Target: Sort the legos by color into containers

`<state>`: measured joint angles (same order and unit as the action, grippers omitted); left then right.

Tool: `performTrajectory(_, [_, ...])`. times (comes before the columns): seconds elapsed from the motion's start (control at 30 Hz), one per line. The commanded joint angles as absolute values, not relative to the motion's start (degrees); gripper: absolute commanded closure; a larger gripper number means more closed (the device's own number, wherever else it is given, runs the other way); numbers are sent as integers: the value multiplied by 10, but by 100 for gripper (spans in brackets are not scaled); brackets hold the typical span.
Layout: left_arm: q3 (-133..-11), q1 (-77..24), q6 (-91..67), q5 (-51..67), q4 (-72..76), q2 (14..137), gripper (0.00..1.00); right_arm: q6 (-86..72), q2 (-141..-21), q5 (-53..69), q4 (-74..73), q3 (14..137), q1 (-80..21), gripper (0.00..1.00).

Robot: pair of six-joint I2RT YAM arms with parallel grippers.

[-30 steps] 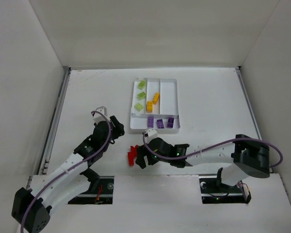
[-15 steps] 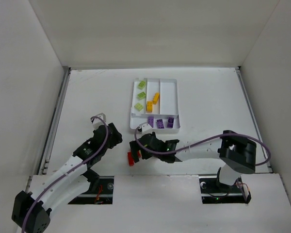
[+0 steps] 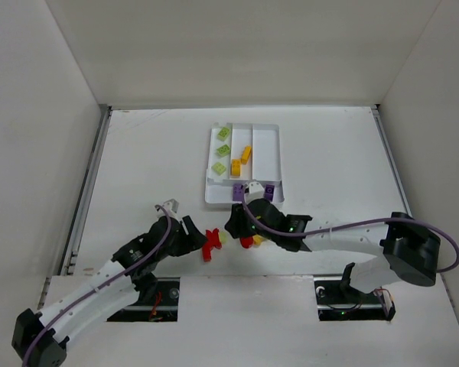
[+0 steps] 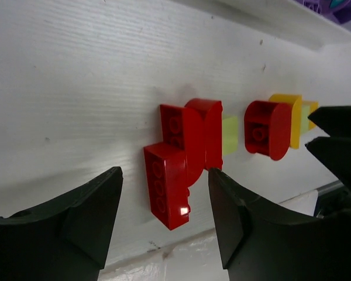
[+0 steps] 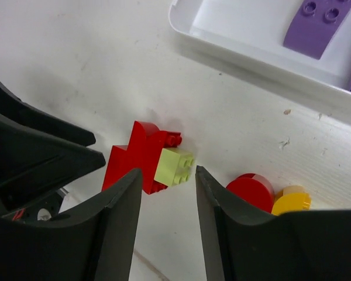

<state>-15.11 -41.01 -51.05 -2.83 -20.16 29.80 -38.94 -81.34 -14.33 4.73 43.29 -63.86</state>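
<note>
Three joined red legos [image 4: 181, 155] lie on the table with a light green lego [image 5: 174, 165] against them. A round red lego [image 5: 251, 192] and a yellow one [image 5: 291, 201] lie just to the right. My left gripper [image 4: 164, 181] is open, its fingers [image 4: 82, 222] on either side of the red group's near end without touching. My right gripper [image 5: 167, 175] is open just short of the green lego. From above, the left gripper [image 3: 195, 241] and right gripper [image 3: 232, 228] face each other across the red group [image 3: 209, 243]. The containers are sections of a white tray [image 3: 278, 153].
The tray holds green legos [image 3: 222, 149] in its left section, yellow-orange ones [image 3: 242, 159] in the middle and purple ones [image 3: 270, 189] in the crosswise section, partly under my right arm. The tray's near rim [image 5: 245, 55] is close behind the loose legos.
My left gripper has come down and right to the red legos. My right gripper has moved up off the pile toward the tray and narrowed its jaws, uncovering the round red and yellow legos.
</note>
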Motion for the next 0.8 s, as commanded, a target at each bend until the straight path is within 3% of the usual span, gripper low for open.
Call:
performTrajectory(0.0, [-147,-449,-567,-28,-192,294,46,-400,-806,-138,80,415,-639,51])
performTrajectory(0.4, [-189,-622,-577,-187,-219,402,53,-406,-798,-125,101,399,-627,47])
performTrajectory(0.63, [-205,-655,-591,-234,-204,453,53,-406,-788,-125,107,393,-627,45])
performTrajectory(0.77, [-203,-655,-594,-235,-191,458,59,-409,-789,-122,112,392,-628,30])
